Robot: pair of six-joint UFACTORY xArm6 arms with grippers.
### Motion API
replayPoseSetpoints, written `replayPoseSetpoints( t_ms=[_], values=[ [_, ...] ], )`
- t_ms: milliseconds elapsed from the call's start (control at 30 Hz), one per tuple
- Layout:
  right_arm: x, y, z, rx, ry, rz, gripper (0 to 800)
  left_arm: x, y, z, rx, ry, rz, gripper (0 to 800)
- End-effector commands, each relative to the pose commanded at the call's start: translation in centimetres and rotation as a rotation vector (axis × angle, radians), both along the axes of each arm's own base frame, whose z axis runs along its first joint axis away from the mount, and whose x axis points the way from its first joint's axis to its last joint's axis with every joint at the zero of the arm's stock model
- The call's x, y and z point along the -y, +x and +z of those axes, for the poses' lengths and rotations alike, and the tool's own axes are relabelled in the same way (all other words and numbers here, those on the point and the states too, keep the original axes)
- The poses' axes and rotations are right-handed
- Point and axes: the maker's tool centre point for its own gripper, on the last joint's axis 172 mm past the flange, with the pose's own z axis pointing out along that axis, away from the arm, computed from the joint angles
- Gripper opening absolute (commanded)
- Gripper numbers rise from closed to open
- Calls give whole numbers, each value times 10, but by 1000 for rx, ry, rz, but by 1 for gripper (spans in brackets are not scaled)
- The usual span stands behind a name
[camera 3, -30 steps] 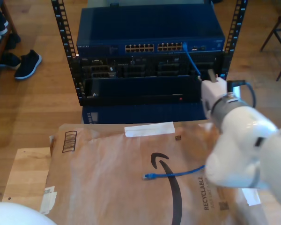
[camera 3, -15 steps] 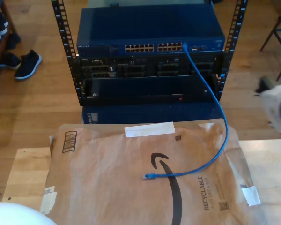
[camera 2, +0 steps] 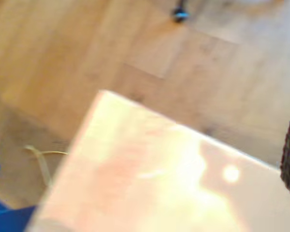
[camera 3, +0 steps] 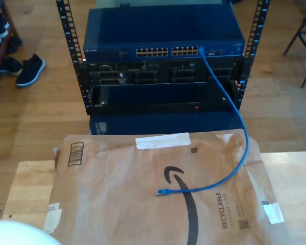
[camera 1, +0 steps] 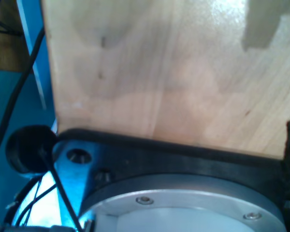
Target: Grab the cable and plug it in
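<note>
The blue cable (camera 3: 233,130) has one end plugged into the blue box (camera 3: 163,30) and its loose plug near the middle of the brown paper (camera 3: 117,204), ready to grab; both my grippers are open.

cable (camera 3: 229,173) on paper bag (camera 3: 117,204) (one end in switch (camera 3: 163,38)) | rack behind table (camera 3: 33,184)

The crumpled brown paper mailer (camera 3: 143,199) on the wooden table reads "RECYCLABLE" beside a black curved-arrow smile logo and a barcode.
</note>
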Motion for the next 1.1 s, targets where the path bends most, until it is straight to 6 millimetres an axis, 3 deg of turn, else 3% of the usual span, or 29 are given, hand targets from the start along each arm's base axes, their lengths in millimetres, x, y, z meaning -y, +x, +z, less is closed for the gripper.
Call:
replayPoseSetpoints(
  t_ms=[233,333,433,633,1100],
  values=[
    [11,-155,-54,-316,112,-24,796,0,0,0,-1,0,1,800],
    [12,-208,-83,-383,169,-13,797,0,0,0,0,0,0,800],
    [6,-243,-98,-418,232,-39,797,0,0,0,0,0,0,800],
    [-21,-281,-141,-450,361,-71,797,0,0,0,0,0,0,800],
    [-59,-296,-183,-462,528,-99,798,0,0,0,0,0,0,800]
  ],
)
